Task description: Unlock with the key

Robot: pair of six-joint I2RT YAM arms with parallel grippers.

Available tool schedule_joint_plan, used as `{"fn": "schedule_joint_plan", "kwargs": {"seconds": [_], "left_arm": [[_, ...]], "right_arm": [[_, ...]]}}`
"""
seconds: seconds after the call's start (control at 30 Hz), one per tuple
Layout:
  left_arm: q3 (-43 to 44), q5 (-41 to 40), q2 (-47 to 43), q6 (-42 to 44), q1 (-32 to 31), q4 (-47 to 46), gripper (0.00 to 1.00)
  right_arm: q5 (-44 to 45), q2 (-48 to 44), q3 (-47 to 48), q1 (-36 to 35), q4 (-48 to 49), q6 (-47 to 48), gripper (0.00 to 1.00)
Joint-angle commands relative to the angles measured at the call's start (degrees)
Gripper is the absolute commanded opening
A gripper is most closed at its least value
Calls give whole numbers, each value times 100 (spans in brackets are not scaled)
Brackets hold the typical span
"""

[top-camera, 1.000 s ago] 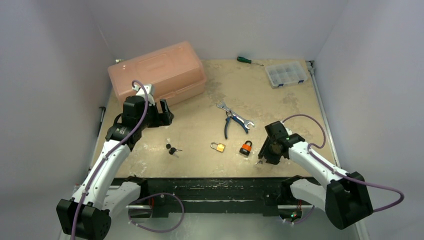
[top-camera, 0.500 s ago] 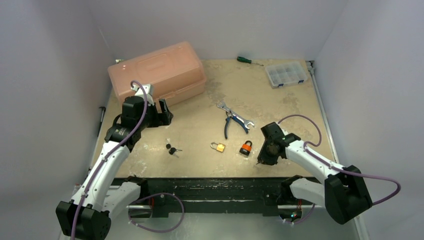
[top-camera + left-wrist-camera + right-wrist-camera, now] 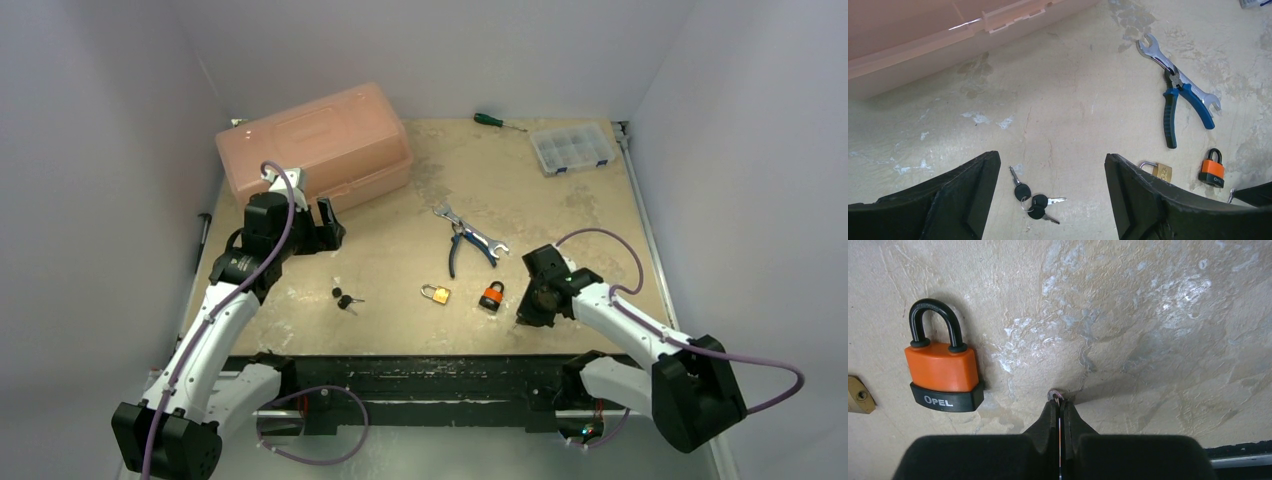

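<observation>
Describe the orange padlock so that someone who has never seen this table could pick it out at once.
On the tan table, find the blue-handled pliers near the middle. Nearer the front edge lie two padlocks side by side. The orange padlock is the right-hand one: orange body, black base and shackle, while the brass padlock beside it is gold with a silver shackle.

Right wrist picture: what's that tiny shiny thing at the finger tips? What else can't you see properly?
Right wrist view: shiny bit mostly hidden by the shut right gripper; key or not, cannot tell.
Same view: brass padlock cut off by the left edge.
Top view: keys too small to count.
</observation>
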State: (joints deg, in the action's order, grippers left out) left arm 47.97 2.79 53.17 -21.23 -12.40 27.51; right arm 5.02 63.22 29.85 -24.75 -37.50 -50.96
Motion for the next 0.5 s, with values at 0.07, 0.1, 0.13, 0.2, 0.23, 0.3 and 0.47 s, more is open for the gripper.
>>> {"fn": "schedule_joint_plan", "kwargs": {"seconds": [0.07, 0.1, 0.13, 0.2, 0.23, 0.3, 0.47], "left_arm": [[18, -42, -117, 89, -8, -105, 81], [21, -34, -133, 86, -8, -105, 81], [22, -18, -146, 88, -8, -105, 81], [20, 29, -191, 92, -8, -127, 81], [17, 60, -218, 93, -8, -147, 81], [-1, 163, -265, 85, -8, -191, 80], [-74, 670, -333, 25, -15, -391, 80]], "right_arm": [[184, -198, 21, -33, 10, -9, 0], [171, -241, 48, -32, 18, -18, 0], [160, -300, 72, -32, 34, -26, 0], [158, -436, 134, -37, 72, -48, 0], [145, -506, 154, -36, 98, -65, 0], [111, -653, 217, -33, 167, -91, 0], [65, -1037, 445, -32, 356, -221, 0]]}}
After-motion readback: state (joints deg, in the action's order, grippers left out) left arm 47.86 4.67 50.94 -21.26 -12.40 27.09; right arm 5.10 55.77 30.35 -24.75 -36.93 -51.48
